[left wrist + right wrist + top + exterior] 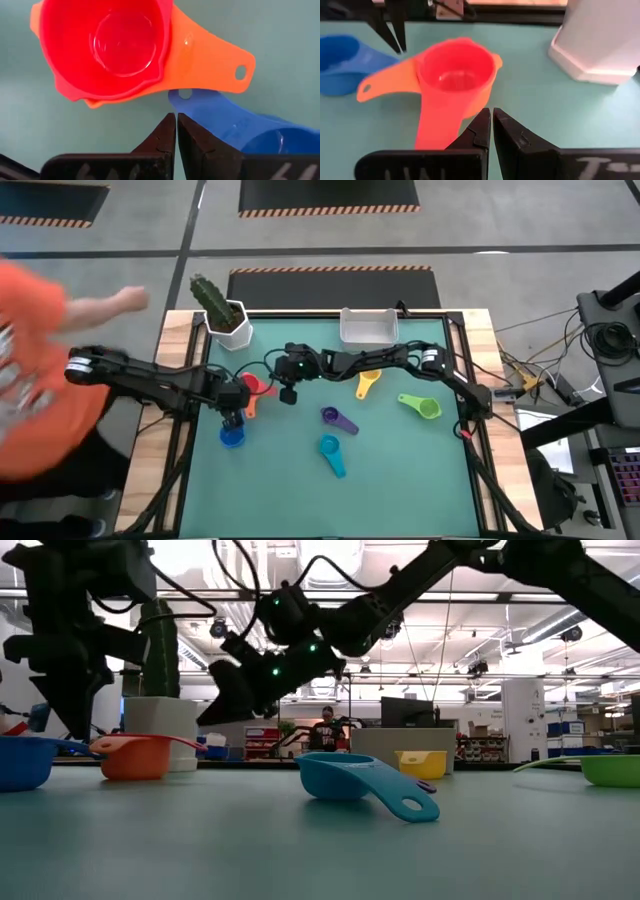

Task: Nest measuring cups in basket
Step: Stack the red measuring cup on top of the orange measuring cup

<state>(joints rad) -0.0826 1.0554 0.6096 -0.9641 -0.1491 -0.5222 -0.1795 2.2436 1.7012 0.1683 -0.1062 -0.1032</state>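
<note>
- My left gripper (176,131), jaws closed and empty, hovers by the blue cup (250,131).
- My right gripper (491,125), jaws also closed, faces the red cup (455,75) already nested in orange (387,80).
- Basket (368,326) sits empty at the table's far edge.

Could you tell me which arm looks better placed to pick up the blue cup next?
Left, probably. Its shut gripper hangs right by the blue cup; the right gripper, also shut, faces the red cup nested in the orange one.

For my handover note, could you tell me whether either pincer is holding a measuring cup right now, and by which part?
Neither. The left pincer and right pincer are both shut on nothing, near the red cup nested in the orange cup.
</note>
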